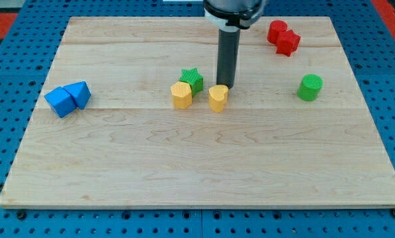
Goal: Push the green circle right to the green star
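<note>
The green circle [309, 87] stands at the view's right on the wooden board [204, 165]. The green star [192, 79] sits near the board's middle, touching a yellow hexagon [181, 95] at its lower left. A yellow heart [218, 98] stands just right of them. My tip [225, 86] is down on the board right behind the yellow heart, close to its upper right edge, between the green star and the green circle. The tip is about 125 px left of the green circle.
Two red blocks [283, 37] touch each other at the view's top right. A blue cube [61, 101] and a blue triangle [79, 94] touch at the view's left. Blue pegboard surrounds the board.
</note>
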`<act>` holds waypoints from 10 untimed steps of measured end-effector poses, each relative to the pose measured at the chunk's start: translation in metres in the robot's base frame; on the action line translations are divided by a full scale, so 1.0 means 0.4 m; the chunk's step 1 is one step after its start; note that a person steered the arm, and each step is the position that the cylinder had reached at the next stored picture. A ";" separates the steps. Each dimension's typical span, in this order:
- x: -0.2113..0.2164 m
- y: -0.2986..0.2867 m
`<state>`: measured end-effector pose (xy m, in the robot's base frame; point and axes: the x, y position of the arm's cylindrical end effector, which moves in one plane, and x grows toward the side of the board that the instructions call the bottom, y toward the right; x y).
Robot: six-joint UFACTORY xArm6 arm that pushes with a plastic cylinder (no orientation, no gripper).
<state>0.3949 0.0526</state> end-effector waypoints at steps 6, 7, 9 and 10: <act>0.101 0.259; 0.103 0.453; 0.044 0.446; 0.023 0.313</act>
<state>0.4043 0.1776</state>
